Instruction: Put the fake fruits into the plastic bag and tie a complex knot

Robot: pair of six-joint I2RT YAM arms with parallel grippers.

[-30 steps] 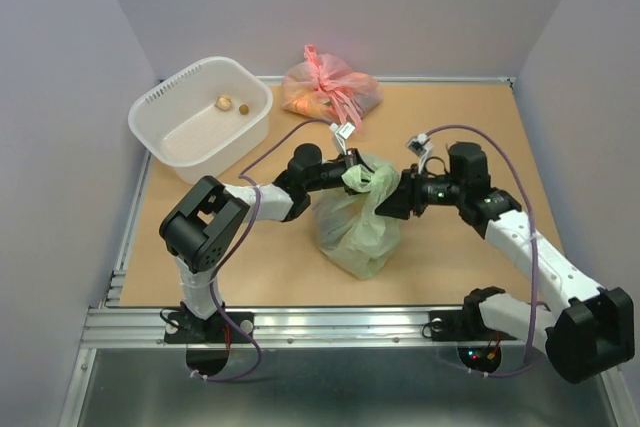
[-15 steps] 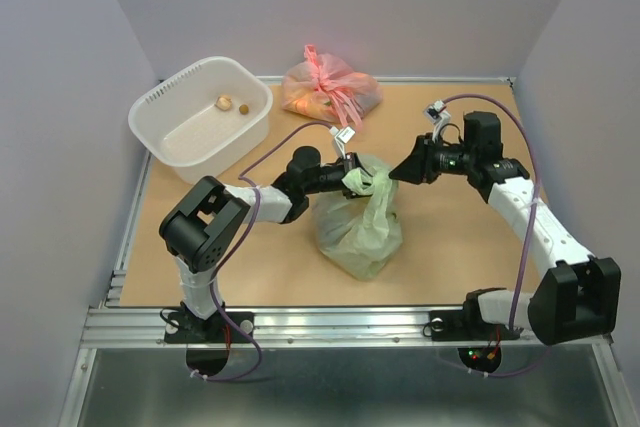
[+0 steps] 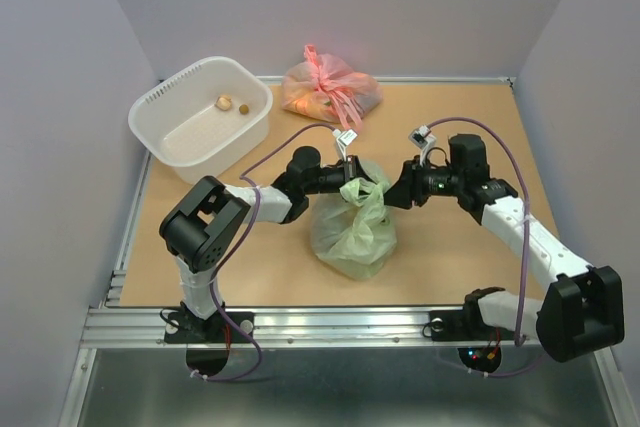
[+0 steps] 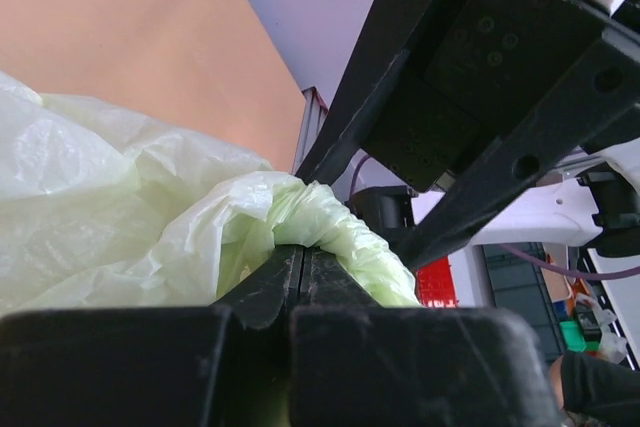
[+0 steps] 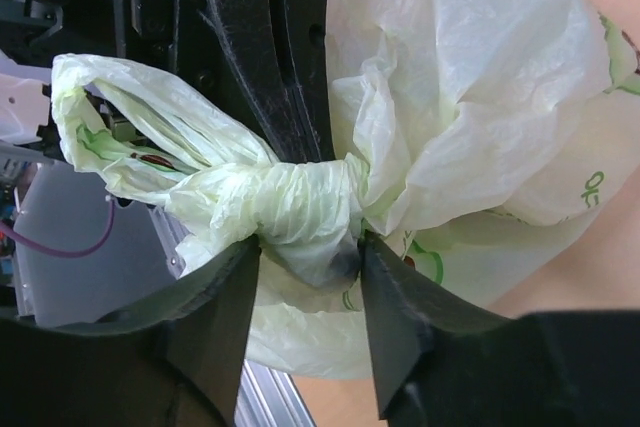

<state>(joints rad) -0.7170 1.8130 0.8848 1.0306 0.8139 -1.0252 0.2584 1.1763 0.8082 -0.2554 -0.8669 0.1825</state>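
Observation:
The pale green plastic bag [image 3: 352,232] stands mid-table, its top gathered into a twisted knot [image 5: 300,209]. The fake fruits in it are hidden behind the crinkled plastic. My left gripper [image 3: 347,185] is shut on a rolled green handle strip [image 4: 340,227] at the bag's top left; in the left wrist view [image 4: 302,253] its jaws are pressed together. My right gripper [image 3: 397,190] is open at the bag's top right; in the right wrist view [image 5: 310,262] its fingers [image 5: 225,297] stand on either side of the knot, just below it.
A white basket [image 3: 160,127] at the back left holds two small round items [image 3: 233,105]. A pink tied bag [image 3: 330,90] lies at the back centre. Grey walls close off three sides. A metal rail [image 3: 330,322] runs along the near edge.
My right gripper pulled away to the right of the bag half a second ago and has now come back to the knot. The left gripper kept its hold; the bag shifted slightly.

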